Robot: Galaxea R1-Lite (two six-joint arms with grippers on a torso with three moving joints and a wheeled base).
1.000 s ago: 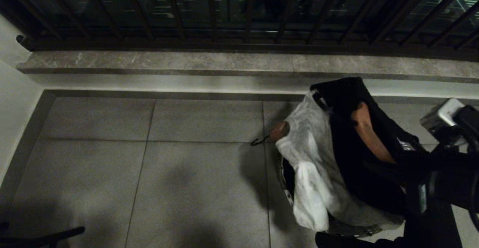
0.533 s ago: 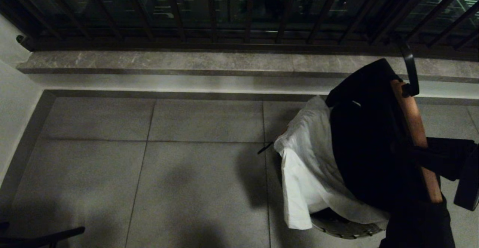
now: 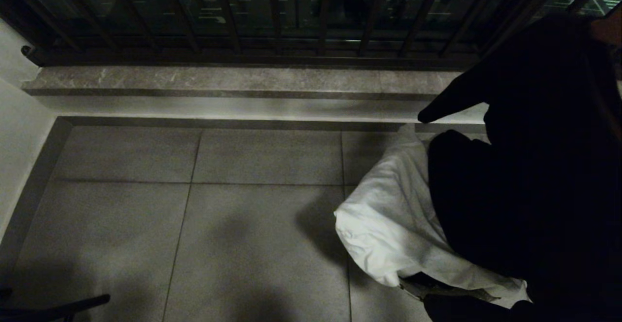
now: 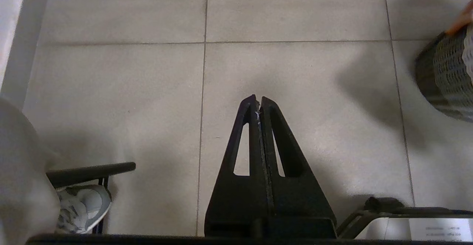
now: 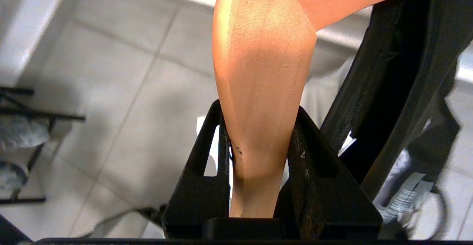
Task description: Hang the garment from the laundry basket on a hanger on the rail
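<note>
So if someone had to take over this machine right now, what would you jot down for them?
Right claw: shut on the wooden hanger, which carries the black garment raised at the right of the head view.
Left claw: shut, empty, parked over the floor tiles.
Laundry basket: on the floor, a white garment draped over it.
Done: black garment is on its hanger and out of the basket.
Left: hook the hanger onto the rail, which is not in view.

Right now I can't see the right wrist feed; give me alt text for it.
The right tool is shut on a wooden hanger, its orange-brown arm rising between the black fingers. A black garment hangs from it beside the tool, over pale floor tiles.
</note>
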